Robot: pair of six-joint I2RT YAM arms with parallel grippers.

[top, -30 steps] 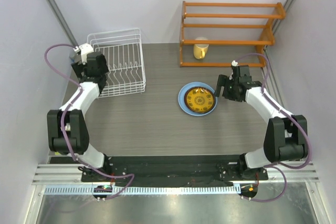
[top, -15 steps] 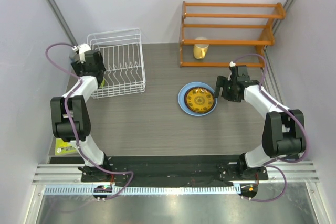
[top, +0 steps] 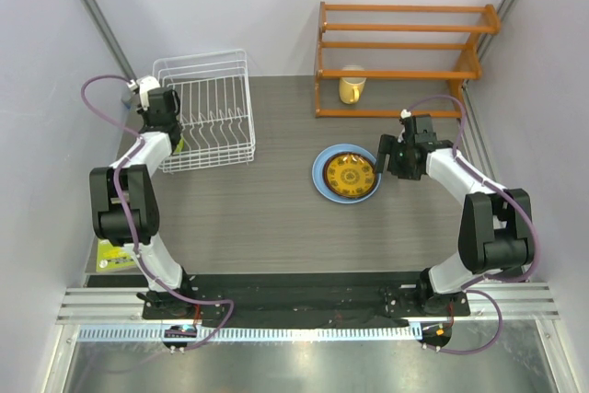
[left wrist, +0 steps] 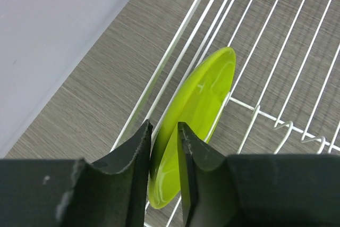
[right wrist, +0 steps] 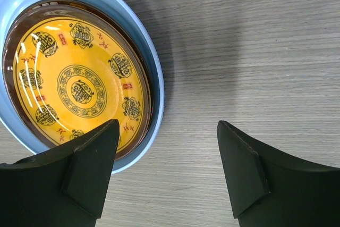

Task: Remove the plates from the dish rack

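Note:
The white wire dish rack [top: 221, 98] stands at the back left. A lime green plate [left wrist: 202, 104] stands on edge against the rack's [left wrist: 276, 51] left side wires. My left gripper [left wrist: 163, 126] has its jaws closed on that plate's near rim, one finger on each face; from above this gripper [top: 174, 140] sits at the rack's left front corner. A light blue plate [top: 319, 172] lies mid-table with a dark red plate [right wrist: 143, 67] and an amber-yellow plate [right wrist: 79, 83] stacked in it. My right gripper [right wrist: 167, 126] hangs open just right of the stack, holding nothing.
An orange wooden slatted shelf [top: 396, 43] stands at the back right with a yellow mug [top: 351, 87] under it. A pale wall [left wrist: 48, 41] runs close along the rack's left side. A yellow-green card [top: 112, 258] lies at the near left.
The left gripper's jaws have gone from wide open to closed on the green plate's rim, and its wrist shifted slightly back. The right gripper narrowed a little and barely moved.

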